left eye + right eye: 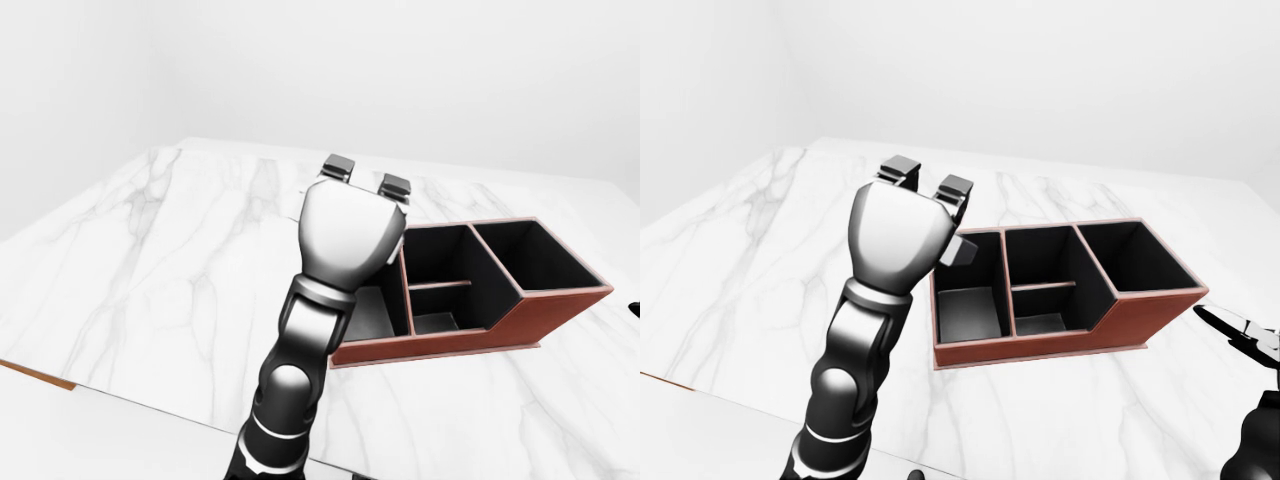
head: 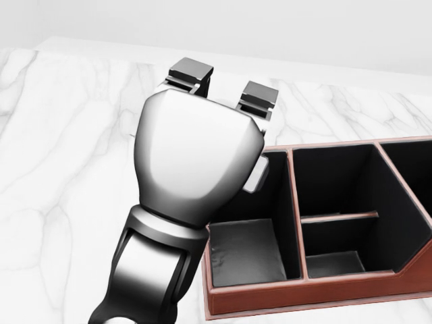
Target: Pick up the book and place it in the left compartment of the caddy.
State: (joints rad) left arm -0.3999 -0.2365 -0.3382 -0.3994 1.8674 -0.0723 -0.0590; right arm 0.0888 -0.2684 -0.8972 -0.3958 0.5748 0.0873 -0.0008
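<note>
No book shows in any view. The red-brown caddy (image 2: 337, 287) with black compartments stands on the white marble table (image 2: 61, 169), at the right of the head view. Its left compartment (image 2: 246, 251) holds nothing. My left hand (image 2: 223, 84) is raised in front of the camera, back toward me, over the caddy's upper left corner. Its fingers (image 2: 190, 71) point away and its thumb (image 2: 256, 177) sticks out to the right; it looks open and I see nothing in it. My right hand (image 1: 1238, 332) shows dark at the right edge of the right-eye view, fingers extended.
The table's near edge (image 1: 60, 375) runs along the bottom left of the left-eye view. A pale wall (image 1: 400, 70) stands behind the table. My left forearm (image 1: 845, 390) rises from the bottom of the views.
</note>
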